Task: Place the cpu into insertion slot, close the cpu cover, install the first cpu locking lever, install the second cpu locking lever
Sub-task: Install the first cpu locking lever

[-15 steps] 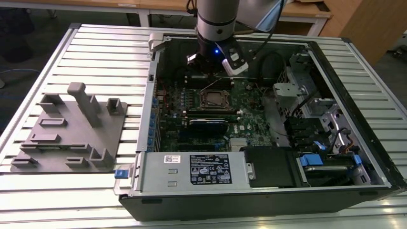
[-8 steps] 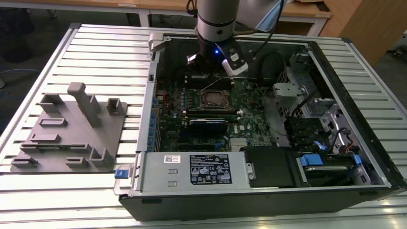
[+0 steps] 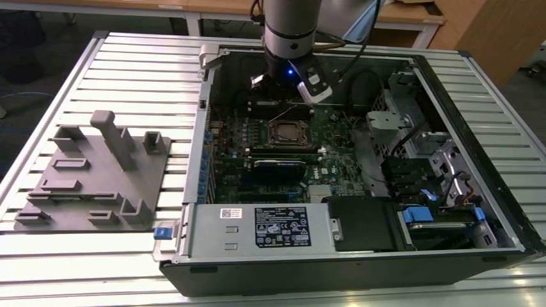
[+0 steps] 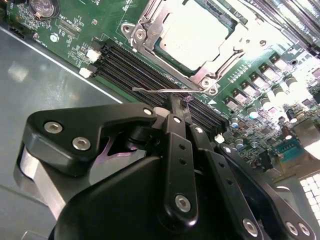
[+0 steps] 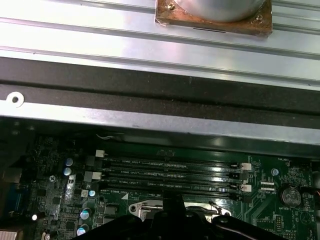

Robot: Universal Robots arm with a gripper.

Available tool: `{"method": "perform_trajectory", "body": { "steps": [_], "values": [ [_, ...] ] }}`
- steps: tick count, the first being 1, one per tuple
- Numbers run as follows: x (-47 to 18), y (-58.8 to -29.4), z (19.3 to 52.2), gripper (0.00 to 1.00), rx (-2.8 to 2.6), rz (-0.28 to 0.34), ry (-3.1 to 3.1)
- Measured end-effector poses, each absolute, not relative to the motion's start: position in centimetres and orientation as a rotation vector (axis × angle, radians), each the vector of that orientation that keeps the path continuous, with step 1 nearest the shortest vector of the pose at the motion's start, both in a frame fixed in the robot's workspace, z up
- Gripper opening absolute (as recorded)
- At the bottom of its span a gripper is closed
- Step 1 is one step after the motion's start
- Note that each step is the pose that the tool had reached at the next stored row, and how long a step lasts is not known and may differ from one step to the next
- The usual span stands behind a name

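Your gripper [image 4: 176,102] hangs inside the open computer case [image 3: 204,128], low over the green motherboard [image 4: 75,30] and just beside the insertion slot [image 3: 288,132], which sits around the middle of the board. In the second wrist view you see the black fingers [image 4: 172,122] drawn together to one point, and that point meets a thin metal locking lever [image 4: 157,90] standing free above the long black memory slots [image 5: 170,172]. The tips do not pinch the rod; whether they press on it, you cannot tell. The cpu [image 4: 197,35] already lies flat in the slot, its pale metal top showing through the window of the cpu cover [image 4: 239,39], which is folded down around it. The case rests on a slatted metal table [image 3: 137,70], with a grey fixture block [image 3: 94,173] near the table's edge at the exterior view's left.
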State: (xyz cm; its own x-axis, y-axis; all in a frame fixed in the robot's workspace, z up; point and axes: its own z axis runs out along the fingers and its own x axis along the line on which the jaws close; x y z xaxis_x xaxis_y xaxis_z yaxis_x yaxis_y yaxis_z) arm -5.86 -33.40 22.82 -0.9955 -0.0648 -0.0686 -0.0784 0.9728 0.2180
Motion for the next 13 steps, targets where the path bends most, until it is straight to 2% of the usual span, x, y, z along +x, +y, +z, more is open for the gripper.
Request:
{"method": "perform_trajectory", "body": {
  "steps": [13],
  "values": [
    [-5.4,-33.26,22.41,0.1,-0.111,0.345,3.059]
  ]
}}
